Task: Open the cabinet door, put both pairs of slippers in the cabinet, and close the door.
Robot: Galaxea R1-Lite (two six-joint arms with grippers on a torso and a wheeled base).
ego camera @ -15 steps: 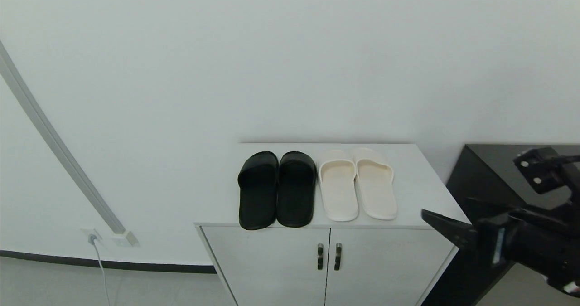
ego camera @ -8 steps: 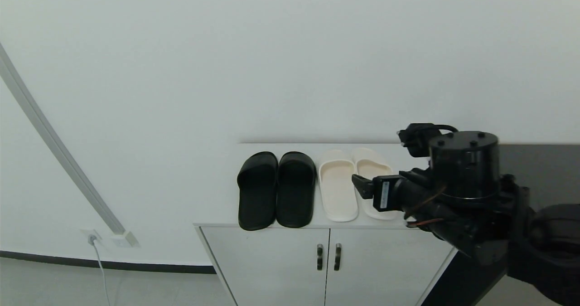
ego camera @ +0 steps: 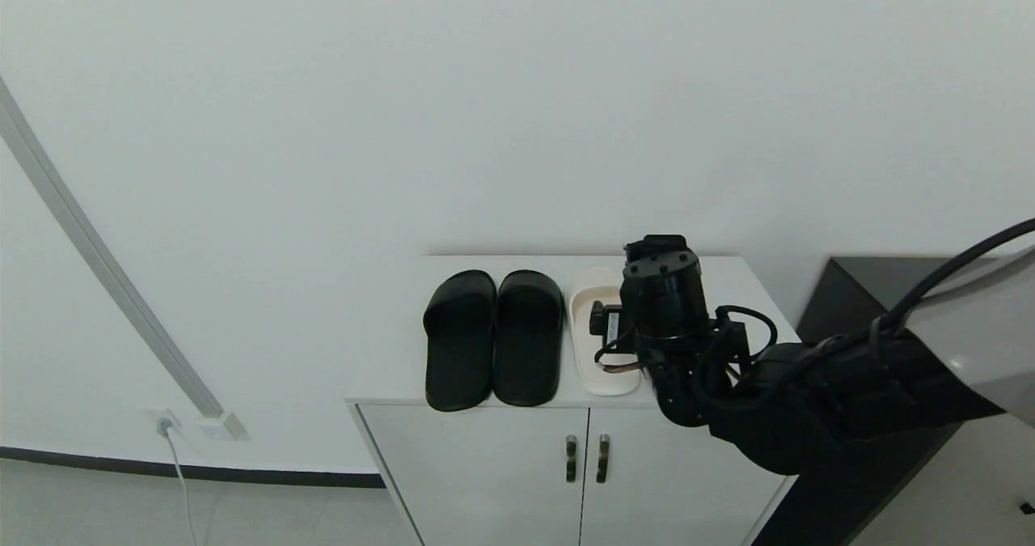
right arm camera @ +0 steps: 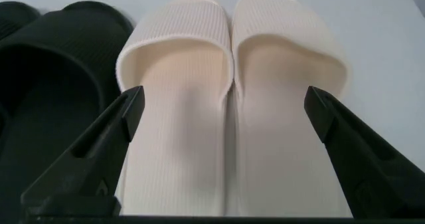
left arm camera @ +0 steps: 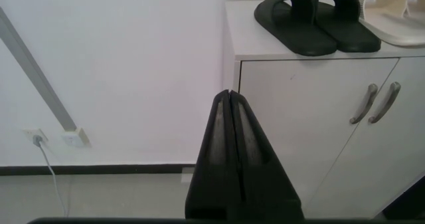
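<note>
Black rubber slide slippers (ego camera: 493, 340) are lying side by side on top of the white two-door cabinet (ego camera: 388, 372) in the head view. Cream foam slippers (ego camera: 593, 350) are sitting just beside them on the right. All are running front to back, toes facing the wall. The right arm is covering the outer cream slipper, and both doors are sitting closed.

Left wrist view: the left gripper (left arm camera: 229, 98) is hanging off the cabinet's front, fingers pressed together, holding nothing.

Right wrist view: the right gripper (right arm camera: 224, 101) is spreading wide, its fingers flanking the cream pair; contact is unclear.
</note>
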